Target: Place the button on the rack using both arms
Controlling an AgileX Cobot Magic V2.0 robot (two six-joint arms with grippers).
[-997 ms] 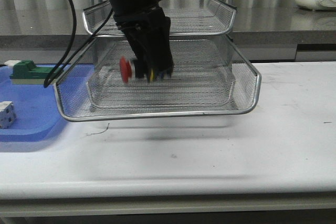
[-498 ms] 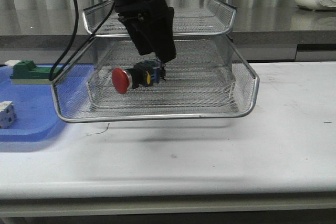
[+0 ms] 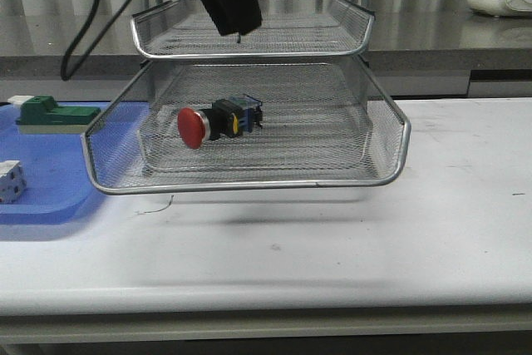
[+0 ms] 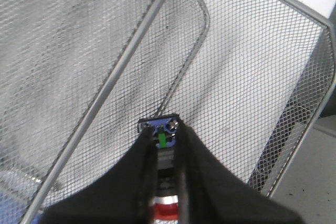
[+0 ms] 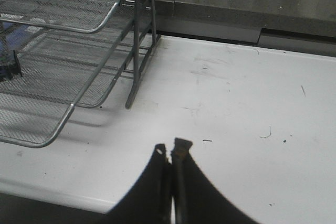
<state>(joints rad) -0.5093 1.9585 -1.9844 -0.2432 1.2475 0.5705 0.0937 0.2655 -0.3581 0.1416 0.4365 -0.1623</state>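
Jaws of left gripper (image 4: 164, 192): narrowly parted, empty; button (image 3: 218, 121) seen lying directly below them on the lower tier of rack (image 3: 249, 180). Placement judged done. Right gripper (image 5: 171, 153): pressed together, well apart from rack.

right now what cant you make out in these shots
- Left gripper: front view cuts off its upper part at the top edge.
- Button: left wrist view, the fingers cover its sides and cap.
- Right gripper: absent from the front view.
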